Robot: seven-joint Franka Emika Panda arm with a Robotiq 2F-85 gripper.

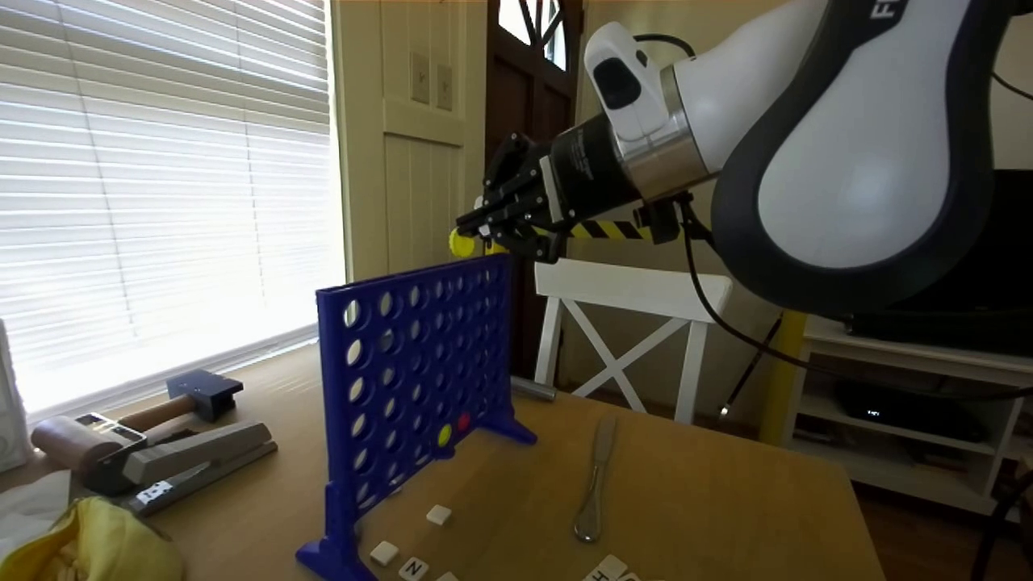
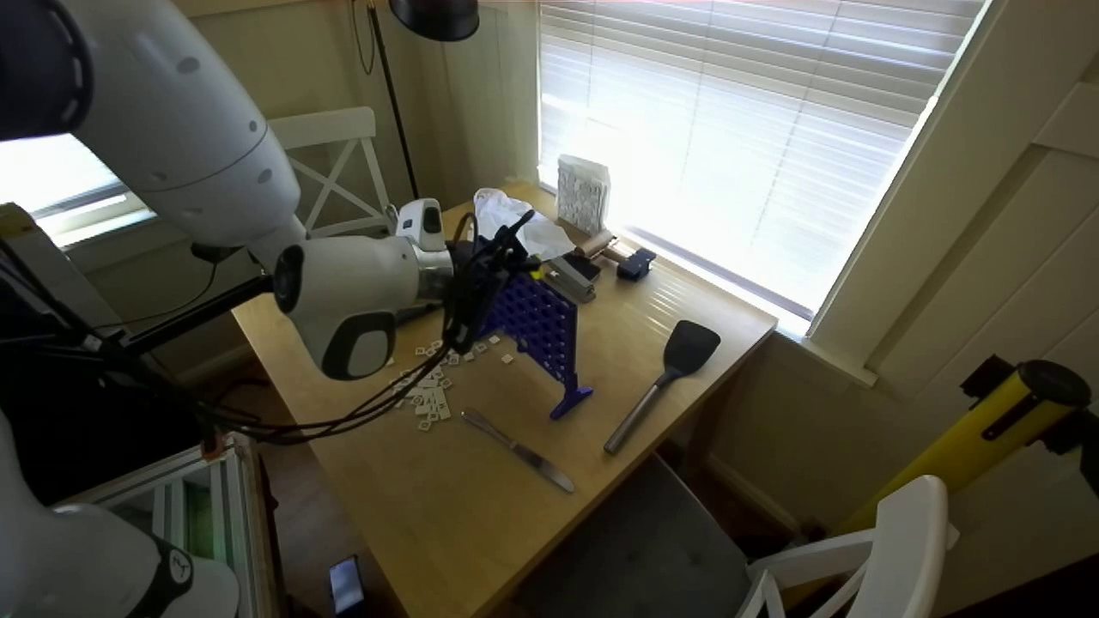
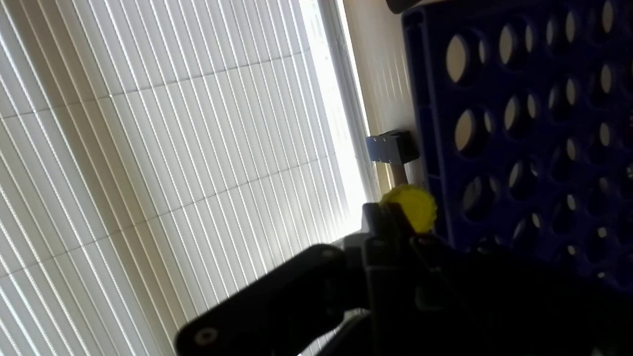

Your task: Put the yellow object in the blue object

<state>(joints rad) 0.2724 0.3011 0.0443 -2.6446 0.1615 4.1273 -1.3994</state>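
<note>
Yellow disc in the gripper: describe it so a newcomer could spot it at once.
In an exterior view, go from the wooden table to the upright blue grid on it, then to the black gripper near the grid's top edge. The yellow disc juts from that gripper. Unlike the second yellow disc, low in the grid beside a red disc, this one is held.

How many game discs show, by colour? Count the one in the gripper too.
Yellow: 2 (held yellow disc in the gripper; seated yellow disc low in the blue grid)
Red: 1 (red disc, in the blue grid, next to the seated yellow disc)
Total: 3 visible
</note>
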